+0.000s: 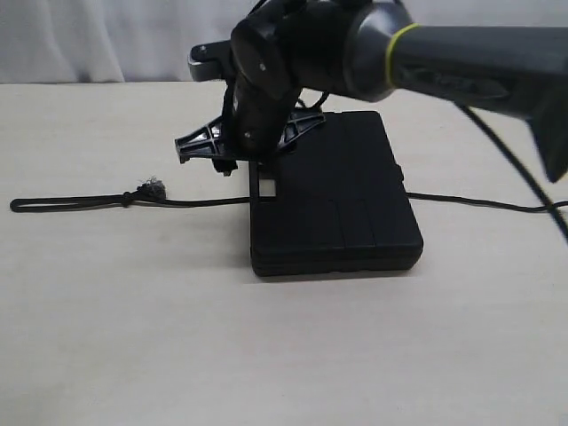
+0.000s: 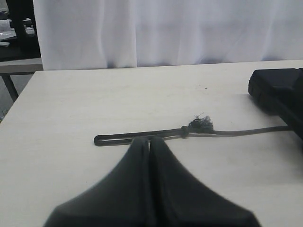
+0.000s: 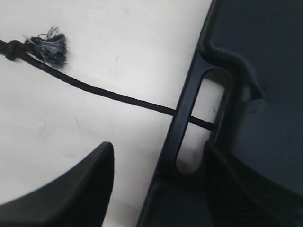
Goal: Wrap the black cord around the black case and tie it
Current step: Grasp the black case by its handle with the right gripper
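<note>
The black case (image 1: pixel 337 204) lies flat mid-table, its handle slot (image 1: pixel 266 185) on its left side. The black cord (image 1: pixel 195 202) passes under it, from a knotted loop with a frayed tuft (image 1: pixel 149 187) on the left to a tail on the right (image 1: pixel 479 203). My right gripper (image 1: pixel 248 164) hovers open over the handle edge. In the right wrist view the gripper (image 3: pixel 158 156) straddles the case's (image 3: pixel 265 71) handle bar, with the cord (image 3: pixel 118 96) crossing the slot. My left gripper (image 2: pixel 149 141) is shut on nothing, held above the table well back from the cord's loop (image 2: pixel 118 138); the exterior view does not show it.
A white curtain (image 1: pixel 89 35) hangs behind the beige table (image 1: pixel 266 355). The right arm's thin black cable (image 1: pixel 515 169) trails down at the right. The left wrist view shows the table's far corner (image 2: pixel 33 75) and dark furniture (image 2: pixel 19 28) beyond it.
</note>
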You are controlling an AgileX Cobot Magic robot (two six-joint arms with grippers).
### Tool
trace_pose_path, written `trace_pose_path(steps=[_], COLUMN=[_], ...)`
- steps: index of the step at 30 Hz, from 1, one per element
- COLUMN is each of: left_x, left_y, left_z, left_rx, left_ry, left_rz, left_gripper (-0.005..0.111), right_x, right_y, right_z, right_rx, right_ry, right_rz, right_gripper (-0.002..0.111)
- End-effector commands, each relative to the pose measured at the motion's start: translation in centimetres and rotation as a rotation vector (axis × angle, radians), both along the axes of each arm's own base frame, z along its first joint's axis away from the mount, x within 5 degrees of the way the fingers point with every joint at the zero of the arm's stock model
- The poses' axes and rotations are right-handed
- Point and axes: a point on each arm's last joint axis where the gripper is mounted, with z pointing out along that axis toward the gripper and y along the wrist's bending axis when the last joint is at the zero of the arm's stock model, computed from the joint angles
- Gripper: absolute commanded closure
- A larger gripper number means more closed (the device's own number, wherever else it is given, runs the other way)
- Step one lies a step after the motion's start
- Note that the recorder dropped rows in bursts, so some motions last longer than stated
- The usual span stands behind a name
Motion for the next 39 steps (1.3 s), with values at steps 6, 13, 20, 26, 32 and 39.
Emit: trace_pose_path(steps=[6, 13, 20, 26, 32, 39], left_x=[0.0, 0.0, 0.0, 0.0, 0.0, 0.0], left_y=[0.0, 0.0, 0.0, 0.0, 0.0, 0.0], left_z=[0.0, 0.0, 0.0, 0.0, 0.0, 0.0], left_rx=[-0.009, -0.009, -0.009, -0.009, -0.009, -0.009], left_ry=[-0.004, -0.004, -0.004, -0.004, -0.004, -0.004], left_rz=[0.002, 0.002, 0.002, 0.002, 0.002, 0.002], left_gripper=[0.107, 0.107, 0.107, 0.107, 0.107, 0.107], right_x=[2.0, 2.6, 2.9, 3.1, 3.3, 3.3], right_y=[1.1, 0.6, 1.0, 1.1, 0.6, 0.6], right_z=[-4.6, -5.5, -7.0, -7.8, -8.5, -8.7], right_rx=[-0.044, -0.093, -0.083, -0.079, -0.153, -0.158], right_ry=[0.018, -0.022, -0.027, -0.031, -0.041, -0.041], right_rz=[-0.040, -0.092, -0.080, -0.081, -0.087, -0.086], right_gripper=[0.056, 0.056, 0.056, 0.062, 0.063, 0.068])
